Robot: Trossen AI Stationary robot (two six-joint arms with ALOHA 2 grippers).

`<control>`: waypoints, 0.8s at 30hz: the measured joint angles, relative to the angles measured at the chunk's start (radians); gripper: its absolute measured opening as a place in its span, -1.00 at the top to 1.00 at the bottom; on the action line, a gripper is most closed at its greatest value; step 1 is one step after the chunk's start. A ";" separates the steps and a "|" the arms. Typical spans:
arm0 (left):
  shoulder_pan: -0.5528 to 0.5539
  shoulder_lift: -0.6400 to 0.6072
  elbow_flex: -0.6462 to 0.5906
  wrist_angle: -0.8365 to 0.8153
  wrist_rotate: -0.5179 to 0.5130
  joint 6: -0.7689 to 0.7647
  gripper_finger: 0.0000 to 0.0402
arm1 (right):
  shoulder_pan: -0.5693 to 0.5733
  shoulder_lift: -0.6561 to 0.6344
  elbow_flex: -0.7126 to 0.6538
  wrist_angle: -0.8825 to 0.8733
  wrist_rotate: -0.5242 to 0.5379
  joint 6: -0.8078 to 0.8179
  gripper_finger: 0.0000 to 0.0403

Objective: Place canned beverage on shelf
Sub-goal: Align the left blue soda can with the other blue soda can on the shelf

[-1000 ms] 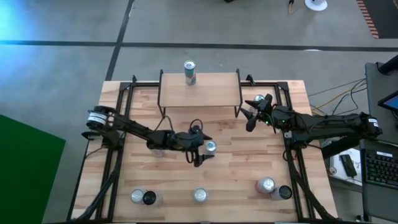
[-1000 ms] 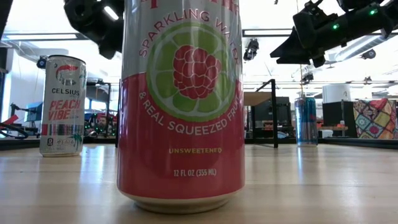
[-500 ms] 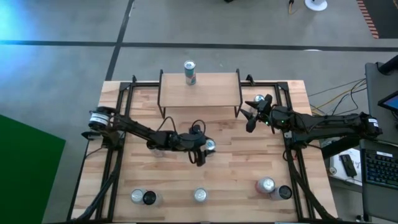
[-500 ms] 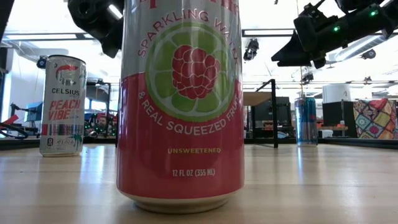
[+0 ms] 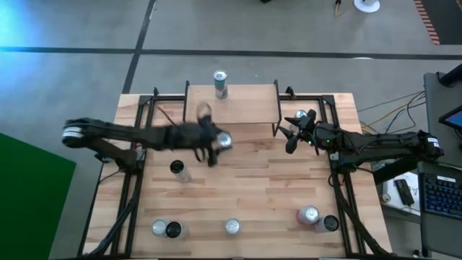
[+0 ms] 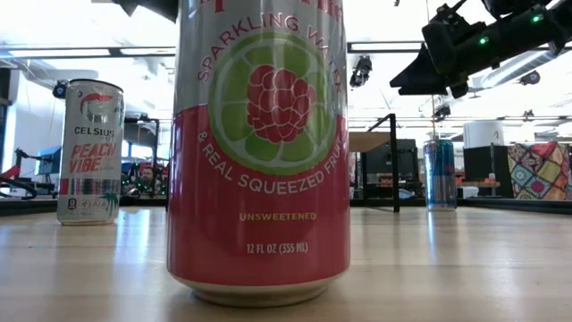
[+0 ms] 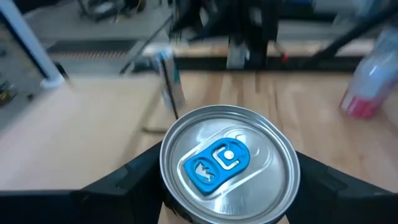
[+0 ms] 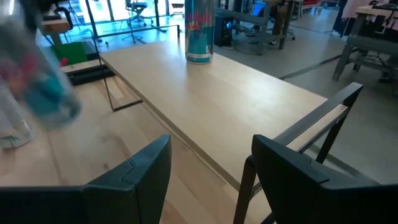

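Observation:
A silver canned beverage [image 7: 229, 163] with a blue tab sits between the fingers of my left gripper [image 5: 219, 146], which is shut on it just in front of the shelf's near edge. The shelf [image 5: 245, 108], a light wood top on thin black legs, stands at the table's far side. A blue can [image 5: 220, 84] stands on its bottom on the shelf top. My right gripper [image 5: 290, 137] hangs open and empty beside the shelf's right end, and its wrist view looks across the shelf top [image 8: 236, 93]. My left gripper pinches the can's side wall just under the top rim [image 7: 169, 200] between its two fingers [image 7: 134, 180], one on each side. The fingers come nearly level from the table's left. The can stays upright, top up, lifted clear of the table.
A dark-topped can [image 5: 177, 168] stands left of centre, and several cans [image 5: 232, 227] stand along the near edge. A tall pink can [image 6: 259, 152] fills the low view, with a white can [image 6: 89, 152] to its left. Another can [image 5: 300, 115] stands by the right gripper.
My left gripper has taken hold of the can at the table's middle, then risen and swung toward the far edge and a little left. The can has gone with it, lifted clear and still upright. In the low view the arm has climbed out of the picture's top.

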State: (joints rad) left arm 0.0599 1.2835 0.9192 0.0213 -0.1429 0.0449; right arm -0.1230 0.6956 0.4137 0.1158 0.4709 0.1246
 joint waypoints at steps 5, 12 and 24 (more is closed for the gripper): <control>0.212 -0.115 0.001 -0.040 0.172 0.015 -0.18 | 0.000 0.000 0.004 0.001 0.000 0.008 -0.07; 0.447 -0.110 0.001 -0.014 0.383 0.055 -0.19 | 0.000 0.000 0.004 0.000 0.000 0.007 -0.07; 0.508 0.081 0.178 -0.083 0.449 0.123 -0.19 | 0.000 0.000 0.004 -0.008 0.000 -0.004 -0.07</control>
State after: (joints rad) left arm 0.5678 1.3650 1.0968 -0.0622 0.3060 0.1674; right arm -0.1230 0.6956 0.4179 0.1074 0.4713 0.1205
